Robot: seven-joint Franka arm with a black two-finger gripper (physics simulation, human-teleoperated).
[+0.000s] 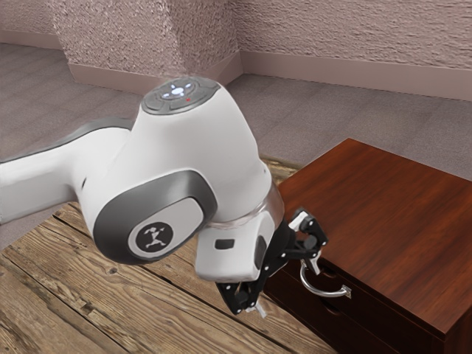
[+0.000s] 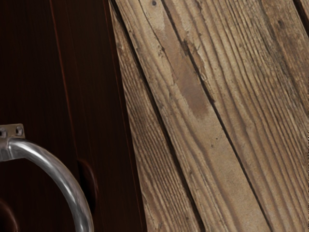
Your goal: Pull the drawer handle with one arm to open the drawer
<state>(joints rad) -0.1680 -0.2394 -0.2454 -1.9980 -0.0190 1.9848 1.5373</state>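
Observation:
A dark red-brown wooden cabinet [image 1: 383, 214] stands on the plank table at the exterior view's right. Its drawer front [image 1: 346, 317] faces the arm and looks flush with the cabinet body. A curved silver handle [image 1: 325, 285] hangs from that front; in the wrist view the same handle [image 2: 53, 169] arcs over the dark drawer front [image 2: 58, 72]. My black gripper [image 1: 286, 287] is open just in front of the drawer. One fingertip [image 1: 315, 262] is right at the handle's upper end and the other fingertip [image 1: 254, 310] hangs lower, toward the table. Nothing is gripped.
The rough wooden table [image 1: 88, 295] stretches out to the exterior view's left and below the hand, and its planks [image 2: 217, 121] run beside the drawer in the wrist view. Behind lie a carpeted floor and a textured wall [image 1: 332, 29]. My white arm [image 1: 177, 177] covers the middle.

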